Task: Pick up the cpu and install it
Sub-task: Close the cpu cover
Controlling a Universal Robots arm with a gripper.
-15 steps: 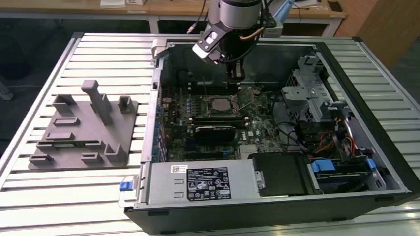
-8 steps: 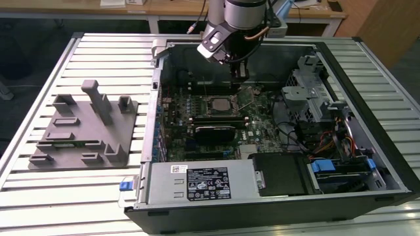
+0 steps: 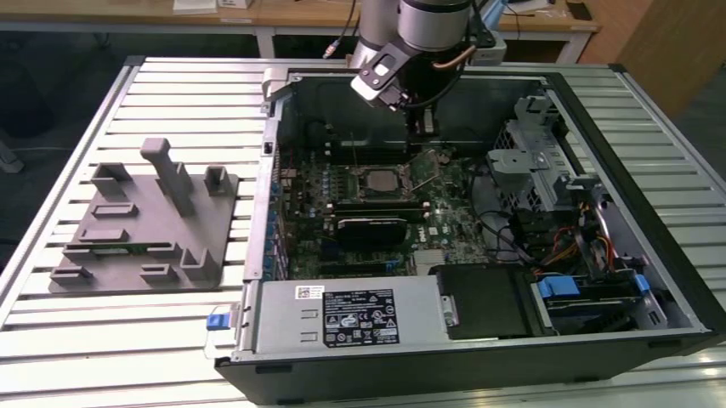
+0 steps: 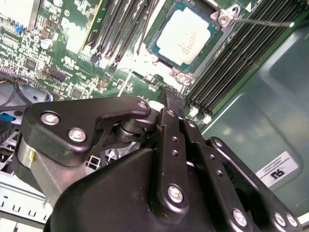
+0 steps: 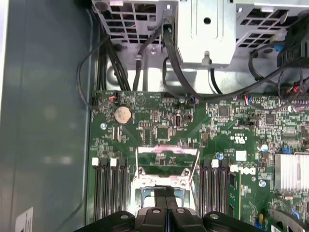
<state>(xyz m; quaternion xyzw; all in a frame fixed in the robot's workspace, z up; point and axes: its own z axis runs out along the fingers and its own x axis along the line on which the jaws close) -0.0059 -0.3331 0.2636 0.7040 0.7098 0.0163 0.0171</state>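
While the slatted metal bench (image 3: 170, 102) is taken up largely by an open computer case (image 3: 454, 371) laid on its side, a grey fixture tray (image 3: 136, 238) is set beside that case, toward the exterior view's left. The arm (image 3: 431, 25) is lowered into the far half of the case from above.

Inside the case, a power supply (image 3: 340, 316) is mounted along the near wall. A metal drive cage (image 3: 545, 161) with bundled cables is seen toward the exterior view's right. The floor of the case is covered by the green motherboard (image 3: 443, 212), on which rows of black memory slots (image 4: 241, 63) are arranged on both sides of the socket (image 4: 153, 47). The socket's hinged metal frame (image 5: 166, 154) is raised.

The cpu (image 4: 188, 36) is seated flat in the socket, its silver-grey top plate facing up and uncovered in the second wrist view. A round coin cell (image 5: 122, 114) is fitted to the board further out.

The gripper (image 5: 165, 189) is held over the board just beside the socket. It is apart from the cpu, and its black fingers (image 4: 173, 96) point toward the socket's edge. The jaws are pressed together, and nothing is pinched between them.
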